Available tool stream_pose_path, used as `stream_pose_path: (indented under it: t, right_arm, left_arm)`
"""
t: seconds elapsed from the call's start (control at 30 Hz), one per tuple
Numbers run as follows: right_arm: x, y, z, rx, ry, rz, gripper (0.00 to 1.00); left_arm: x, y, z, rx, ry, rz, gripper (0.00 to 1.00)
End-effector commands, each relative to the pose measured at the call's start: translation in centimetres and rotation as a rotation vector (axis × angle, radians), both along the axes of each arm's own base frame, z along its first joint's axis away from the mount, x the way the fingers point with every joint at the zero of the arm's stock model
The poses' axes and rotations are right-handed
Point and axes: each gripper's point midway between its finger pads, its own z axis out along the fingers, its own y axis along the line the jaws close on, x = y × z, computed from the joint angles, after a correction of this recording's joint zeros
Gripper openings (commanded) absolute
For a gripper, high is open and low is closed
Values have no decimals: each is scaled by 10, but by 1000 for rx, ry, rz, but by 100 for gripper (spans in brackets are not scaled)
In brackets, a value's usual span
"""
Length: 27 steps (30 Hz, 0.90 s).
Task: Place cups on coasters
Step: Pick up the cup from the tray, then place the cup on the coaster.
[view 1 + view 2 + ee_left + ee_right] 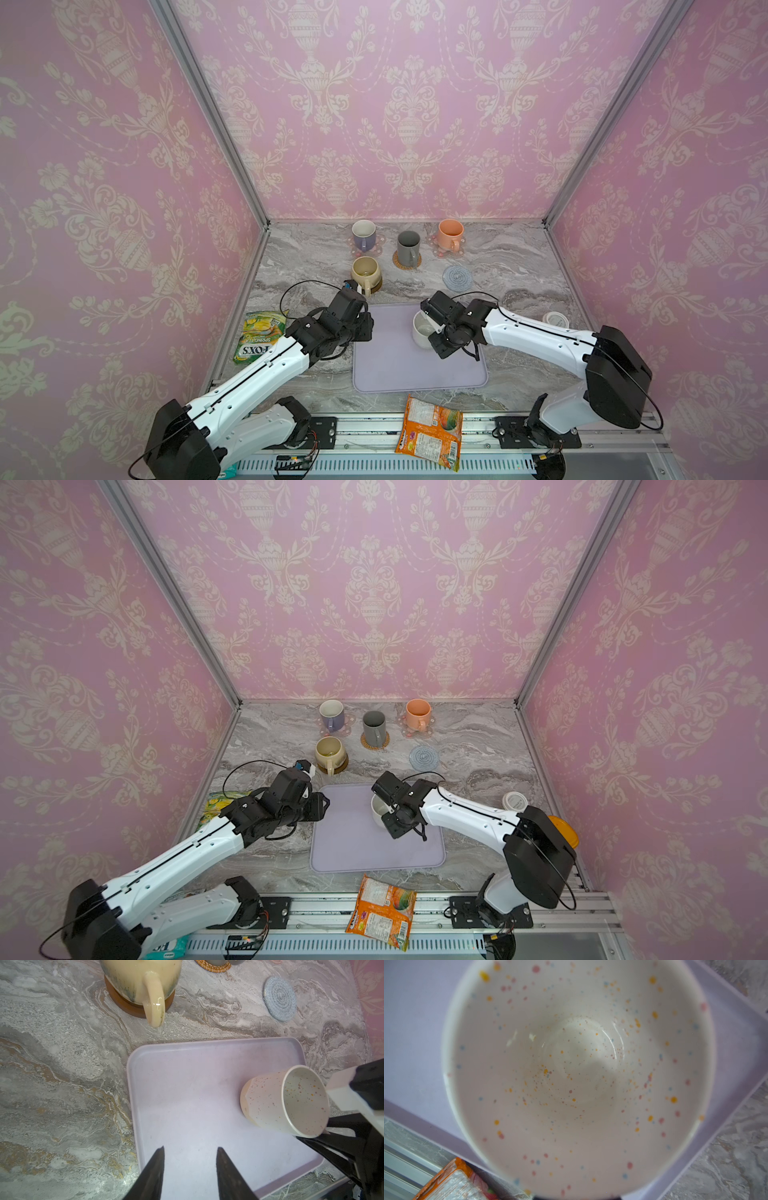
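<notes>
The right gripper (433, 325) was clamped shut on the speckled white mug (420, 334) on the lavender tray (395, 374), likely for carrying to the bare grey-blue coaster (457, 277) at one o'clock. The left gripper (190, 1153) hung part-open, empty.

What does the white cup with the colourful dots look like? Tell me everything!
The speckled cup is white and glossy like ceramic, sprinkled with tiny orange, pink and blue dots inside and out. It is empty, mouth up, over the far right part of the lavender tray. The right pincer is shut on its rim side, where its handle is hidden. Whether its base rests on the tray I cannot tell.
</notes>
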Motion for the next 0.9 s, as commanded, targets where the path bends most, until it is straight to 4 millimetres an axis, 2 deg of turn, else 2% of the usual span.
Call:
stream_pose_path:
  t: [0.0, 0.23, 0.5, 0.87]
  right_arm:
    - [19, -8, 24, 54, -105, -70, 0]
    - [29, -34, 32, 84, -140, -158, 0]
    - [44, -75, 47, 84, -214, -274, 0]
    - [59, -107, 61, 123, -283, -385, 0]
  left_arm:
    - [-1, 9, -5, 19, 10, 38, 44]
    - [0, 7, -7, 23, 20, 33, 44]
    - [3, 5, -6, 24, 22, 30, 44]
    - [6, 3, -5, 36, 27, 22, 44]
